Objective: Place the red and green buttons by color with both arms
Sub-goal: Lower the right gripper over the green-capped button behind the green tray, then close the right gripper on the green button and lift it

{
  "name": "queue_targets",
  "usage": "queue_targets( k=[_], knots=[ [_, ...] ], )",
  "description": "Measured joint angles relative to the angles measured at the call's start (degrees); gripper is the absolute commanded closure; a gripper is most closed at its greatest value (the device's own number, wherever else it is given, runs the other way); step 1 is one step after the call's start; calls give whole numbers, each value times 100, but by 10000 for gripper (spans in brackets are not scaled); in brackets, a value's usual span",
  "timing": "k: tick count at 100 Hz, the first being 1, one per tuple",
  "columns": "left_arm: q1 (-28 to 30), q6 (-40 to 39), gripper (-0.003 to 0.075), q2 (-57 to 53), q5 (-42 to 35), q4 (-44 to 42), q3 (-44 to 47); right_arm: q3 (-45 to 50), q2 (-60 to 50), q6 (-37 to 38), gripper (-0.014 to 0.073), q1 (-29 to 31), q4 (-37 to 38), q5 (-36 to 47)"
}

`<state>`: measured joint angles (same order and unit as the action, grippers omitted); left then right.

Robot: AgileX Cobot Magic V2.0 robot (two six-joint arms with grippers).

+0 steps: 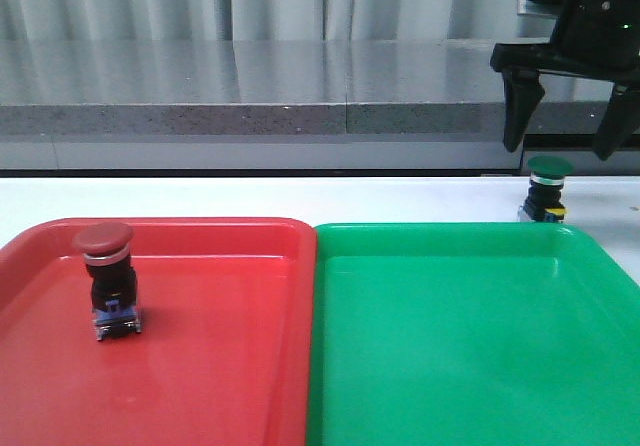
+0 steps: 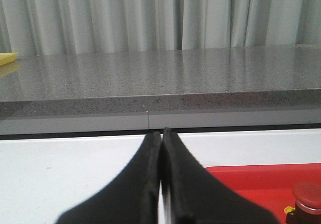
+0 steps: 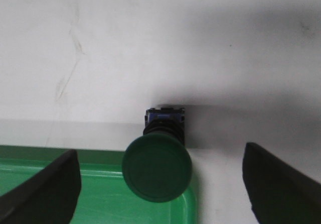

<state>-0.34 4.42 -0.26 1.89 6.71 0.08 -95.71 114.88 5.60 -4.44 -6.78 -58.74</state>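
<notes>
red button (image 1: 106,278): upright in the red tray (image 1: 220,366), left half, toward the back; dark-red cap on top, silver collar, black body, blue base at the bottom. Also shows at the lower corner of the left wrist view (image 2: 307,198) (only cap and a bit of body visible).
green button (image 1: 547,188): upright on the white table (image 1: 250,198), just behind the far right corner of the green tray (image 1: 470,346), not in it; green cap, black body, yellow tab low on the side. In the right wrist view (image 3: 157,168) the cap overlaps the tray's corner rim, base sits on the table.
red tray: left side of the table, long edge touching the green tray.
green tray: right side, nothing seen inside it.
left gripper (image 2: 161,184): closed, fingers pressed together with nothing between; seen only in its own wrist view, off to the left of the red tray.
right gripper (image 1: 565,131): open wide, pointing down, hovering directly above the green button, not touching it; in the right wrist view (image 3: 160,189) the two fingers (image 3: 45,194) stand well apart on either side of the cap.
background: grey counter (image 1: 250,86) behind the table, pale curtain (image 1: 250,1) behind that.
</notes>
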Motion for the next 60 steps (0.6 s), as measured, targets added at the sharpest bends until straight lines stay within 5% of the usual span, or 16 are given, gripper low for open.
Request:
queue_targets(
  k=[26,45,60],
  knots=[
    [0,0,741,0,0,0,0,-22,304,0,-19,0,-45,-80],
    [0,0,741,0,0,0,0,-34,304,0,273,0,-45,-93],
    [0,0,741,0,0,0,0,-34,304,0,412,0,-45,-101]
  ],
)
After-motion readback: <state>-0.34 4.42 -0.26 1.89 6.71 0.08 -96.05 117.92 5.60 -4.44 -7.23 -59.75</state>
